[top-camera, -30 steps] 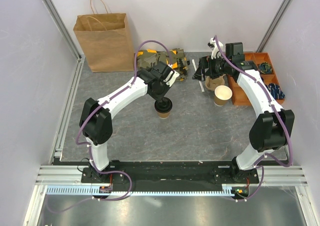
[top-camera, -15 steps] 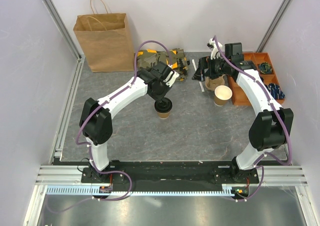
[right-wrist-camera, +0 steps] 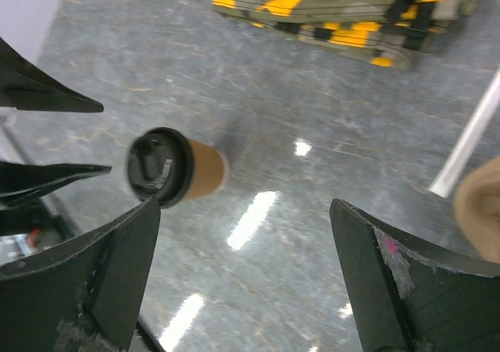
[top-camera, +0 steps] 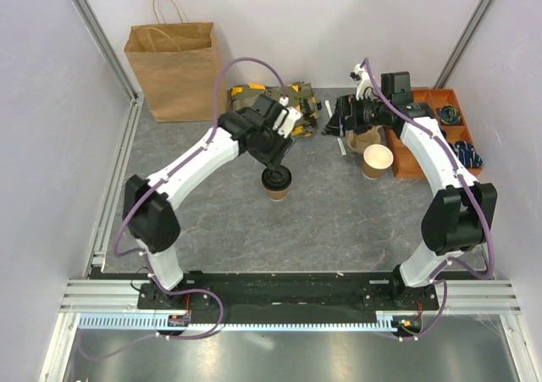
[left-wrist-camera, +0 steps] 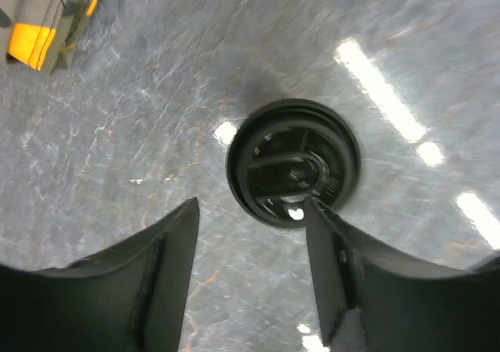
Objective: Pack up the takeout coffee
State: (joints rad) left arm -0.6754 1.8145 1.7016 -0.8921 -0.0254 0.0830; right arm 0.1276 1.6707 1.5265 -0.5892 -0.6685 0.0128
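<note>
Takeout coffee (top-camera: 277, 184) sits below left hand (top-camera: 275, 163), paper bag (top-camera: 174, 73) well apart.

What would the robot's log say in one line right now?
left gripper: open over takeout coffee | right gripper: open, empty | takeout coffee: upright, not packed | paper bag: standing far left

On the grey worktop (top-camera: 339, 221) a brown paper bag (top-camera: 176, 73) stands upright far left, a camouflage-and-yellow pouch (top-camera: 303, 96) lies mid-back, and a lidless cup (top-camera: 377, 160) stands just beside an orange tray (top-camera: 406, 163) — compartmented.
</note>
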